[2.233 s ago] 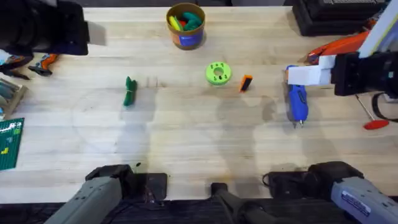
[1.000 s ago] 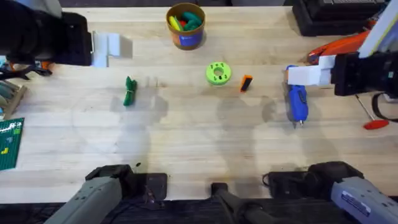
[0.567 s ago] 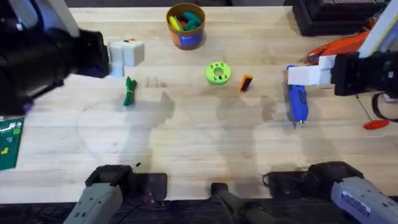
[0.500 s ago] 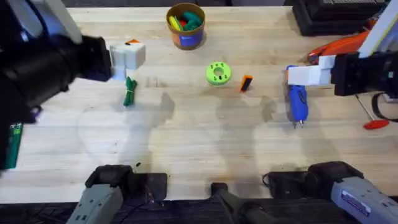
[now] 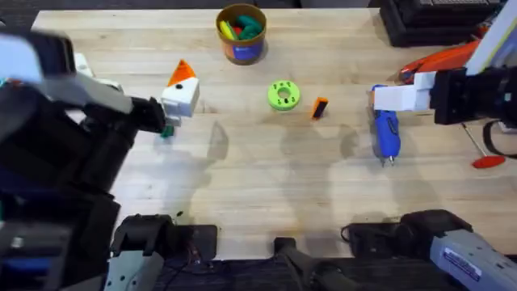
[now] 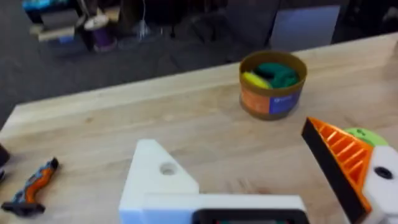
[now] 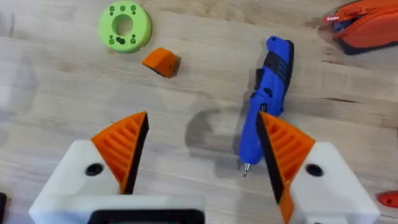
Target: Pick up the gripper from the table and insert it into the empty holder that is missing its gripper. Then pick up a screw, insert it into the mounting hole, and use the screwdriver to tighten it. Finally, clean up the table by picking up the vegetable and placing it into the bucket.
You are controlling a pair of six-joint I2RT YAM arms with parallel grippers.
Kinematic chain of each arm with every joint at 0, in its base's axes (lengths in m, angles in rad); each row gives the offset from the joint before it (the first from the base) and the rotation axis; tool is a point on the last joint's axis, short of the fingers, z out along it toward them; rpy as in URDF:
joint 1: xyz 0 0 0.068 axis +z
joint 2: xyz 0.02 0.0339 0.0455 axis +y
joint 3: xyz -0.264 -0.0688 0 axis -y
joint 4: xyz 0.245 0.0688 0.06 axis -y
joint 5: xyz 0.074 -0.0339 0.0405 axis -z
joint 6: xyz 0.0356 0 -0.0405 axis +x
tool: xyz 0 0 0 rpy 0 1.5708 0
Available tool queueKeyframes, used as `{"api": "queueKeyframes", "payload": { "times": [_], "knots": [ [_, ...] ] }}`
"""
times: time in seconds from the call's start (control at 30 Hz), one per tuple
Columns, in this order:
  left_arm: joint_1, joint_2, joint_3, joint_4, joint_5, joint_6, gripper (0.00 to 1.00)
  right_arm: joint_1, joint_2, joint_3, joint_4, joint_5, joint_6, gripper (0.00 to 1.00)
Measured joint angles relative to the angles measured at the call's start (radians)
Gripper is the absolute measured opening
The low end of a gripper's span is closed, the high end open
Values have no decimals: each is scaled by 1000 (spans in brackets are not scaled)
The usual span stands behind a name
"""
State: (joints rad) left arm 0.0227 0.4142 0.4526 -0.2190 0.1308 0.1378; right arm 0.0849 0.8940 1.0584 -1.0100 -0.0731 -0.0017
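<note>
The loose orange block (image 5: 320, 107) lies on the table to the right of a lime-green disc (image 5: 283, 94), and shows again in the right wrist view. My left gripper (image 5: 179, 90) is open. In its wrist view the left gripper (image 6: 227, 137) has one bare white holder (image 6: 158, 180) and one orange ribbed pad (image 6: 339, 162). The vegetable (image 5: 166, 131) peeks out beside and under that arm. My right gripper (image 5: 378, 97) is open above the blue screwdriver (image 5: 386, 131). Screwdriver (image 7: 267, 106) lies under one finger of the right gripper (image 7: 202, 124). The bucket (image 5: 241, 32) stands at the back; bucket (image 6: 272, 84) holds toy vegetables.
The left arm bulks dark and blurred over the table's left side. A big orange tool (image 5: 440, 58) and a thin red-handled tool (image 5: 485, 153) lie at the far right. An orange-and-blue tool (image 6: 34, 186) lies at the far left. Bare wood (image 5: 266, 186) spans the middle front.
My left arm has swung from the far-left back corner toward the middle and risen close under the camera, now covering most of the vegetable. The right arm has not moved.
</note>
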Motion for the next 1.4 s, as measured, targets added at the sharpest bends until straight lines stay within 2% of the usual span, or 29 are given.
{"api": "queueKeyframes", "payload": {
  "times": [0.23,0.4,0.67,0.83,1.0,1.1,1.27,1.4],
  "knots": [
    [0,-153,-210,260,34,0,986,0,0,0,0,0,0,992],
    [0,-255,-334,376,38,0,985,0,0,0,0,0,0,992],
    [0,-391,-424,395,67,0,986,0,0,0,0,0,0,992],
    [0,-409,-428,403,129,0,985,0,0,0,0,0,0,991],
    [0,-409,-428,402,223,0,985,0,0,0,0,0,0,991],
    [0,-409,-428,401,308,0,985,0,0,0,0,0,-1,992],
    [0,-409,-428,386,501,0,985,0,0,0,0,0,-3,992],
    [0,-409,-428,383,690,0,986,0,0,0,0,0,-3,992]
  ]
}}
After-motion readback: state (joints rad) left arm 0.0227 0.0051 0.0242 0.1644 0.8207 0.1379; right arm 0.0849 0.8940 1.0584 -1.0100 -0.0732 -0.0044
